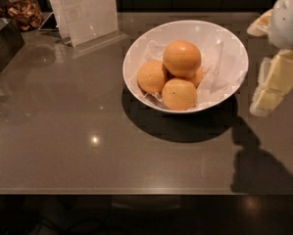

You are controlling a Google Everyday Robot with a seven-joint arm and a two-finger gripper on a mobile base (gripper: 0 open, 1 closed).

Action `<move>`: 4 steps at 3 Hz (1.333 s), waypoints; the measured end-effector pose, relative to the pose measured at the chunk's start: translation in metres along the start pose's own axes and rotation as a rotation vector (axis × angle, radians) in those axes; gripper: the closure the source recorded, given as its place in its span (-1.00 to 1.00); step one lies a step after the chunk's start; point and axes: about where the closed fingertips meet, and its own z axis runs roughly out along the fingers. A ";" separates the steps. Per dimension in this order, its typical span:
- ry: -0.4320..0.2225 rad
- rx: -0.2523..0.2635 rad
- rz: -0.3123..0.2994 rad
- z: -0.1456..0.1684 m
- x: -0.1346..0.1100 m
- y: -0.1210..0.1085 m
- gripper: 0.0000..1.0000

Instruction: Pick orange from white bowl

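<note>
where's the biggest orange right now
In the camera view the orange sits on top of the smaller oranges in the white bowl, right of centre on the table. The gripper hangs just right of the bowl, outside it.

A: Where are we looking from?
B: We have one view, high over the table's near edge, tilted down and facing away. Close in: white bowl upper centre.
A: Gripper?
B: We see the gripper at the right edge, beside the bowl.

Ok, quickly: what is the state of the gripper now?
Gripper: right of the white bowl, apart from the orange; open.
</note>
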 end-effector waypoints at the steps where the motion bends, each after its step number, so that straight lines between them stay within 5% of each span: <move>1: -0.064 -0.029 -0.072 0.013 -0.036 -0.034 -1.00; 2: -0.122 -0.058 -0.141 0.028 -0.076 -0.062 -1.00; 4: -0.151 -0.223 -0.172 0.104 -0.129 -0.079 -1.00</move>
